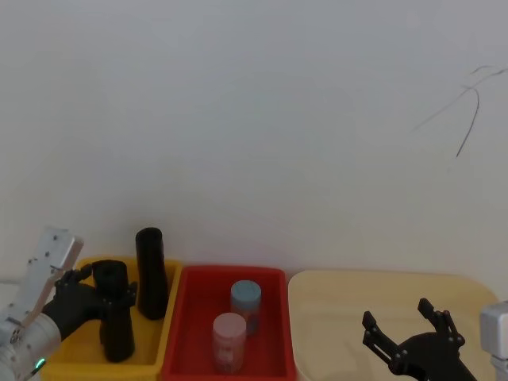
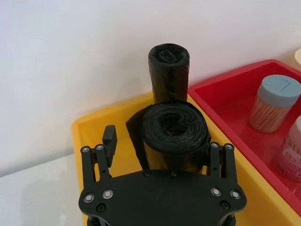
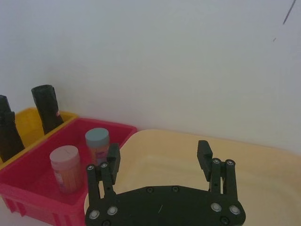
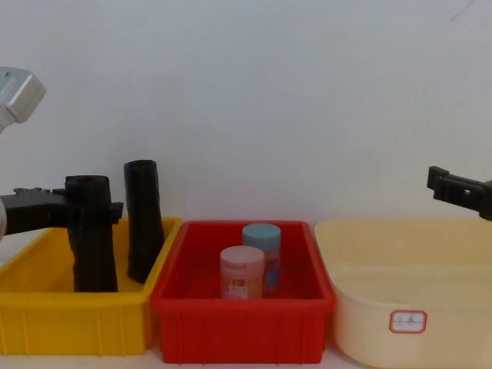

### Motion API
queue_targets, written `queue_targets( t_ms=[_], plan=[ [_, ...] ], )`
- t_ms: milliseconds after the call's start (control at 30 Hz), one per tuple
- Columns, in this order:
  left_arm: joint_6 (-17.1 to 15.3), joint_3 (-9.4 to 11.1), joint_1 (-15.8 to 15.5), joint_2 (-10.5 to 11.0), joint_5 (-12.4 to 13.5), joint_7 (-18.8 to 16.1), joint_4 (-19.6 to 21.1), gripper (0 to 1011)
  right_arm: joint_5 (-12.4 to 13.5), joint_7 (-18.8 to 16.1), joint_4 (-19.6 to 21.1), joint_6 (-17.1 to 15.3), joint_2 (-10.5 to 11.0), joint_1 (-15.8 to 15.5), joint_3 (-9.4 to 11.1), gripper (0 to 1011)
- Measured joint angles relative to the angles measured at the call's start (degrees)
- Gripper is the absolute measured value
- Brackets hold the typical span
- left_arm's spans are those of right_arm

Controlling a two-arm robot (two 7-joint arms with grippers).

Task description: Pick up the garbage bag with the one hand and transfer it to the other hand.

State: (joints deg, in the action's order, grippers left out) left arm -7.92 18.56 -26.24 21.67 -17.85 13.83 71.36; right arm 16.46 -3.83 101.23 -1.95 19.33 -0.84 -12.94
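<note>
Head view | black rolls (image 1: pixel 151 274): 2 | jars (image 1: pixel 229 341): 2 | left end effector (image 1: pixel 107 295) spread around garbage bag (image 1: pixel 117 333) | right end effector (image 1: pixel 397 313) spread

Row, left to right, sides adjacent: yellow plastic bin (image 4: pixel 77 315), red plastic bin (image 4: pixel 238 323), cream plastic tub (image 4: pixel 400 284).
Yellow bin: thick black garbage bag roll (image 4: pixel 92 238) upright at front; slimmer black roll (image 4: pixel 144 223) behind, to its right.
Left gripper (image 1: pixel 107 290): jaws flank thick roll.
Red bin: pink-lidded jar (image 4: pixel 242 273) in front, blue-lidded jar (image 4: pixel 262 238) behind.
Right gripper (image 3: pixel 159 151): above tub.

Bright, even, diffuse light washes the white wall (image 1: pixel 254 119). Shadows inside the red bin (image 4: pixel 242 323) are faint and soft. The garbage bag (image 2: pixel 175 134) shows a dull sheen.
</note>
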Motion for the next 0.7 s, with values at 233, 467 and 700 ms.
queue_targets(
  t_ms=[233,467,700],
  plan=[
    [0.0,0.1,-0.5,-0.6,0.4,0.2,-0.6,1002,0.0,0.0,0.0,0.0,0.0,0.0,0.0,1000],
    [-0.5,0.1,-0.8,-1.0,0.7,0.7,-0.8,1002,0.0,0.0,0.0,0.0,0.0,0.0,0.0,1000],
    [-0.9,0.1,-0.9,-1.3,0.8,1.0,-0.9,926,0.0,0.0,0.0,0.0,0.0,0.0,0.0,1000]
  ],
)
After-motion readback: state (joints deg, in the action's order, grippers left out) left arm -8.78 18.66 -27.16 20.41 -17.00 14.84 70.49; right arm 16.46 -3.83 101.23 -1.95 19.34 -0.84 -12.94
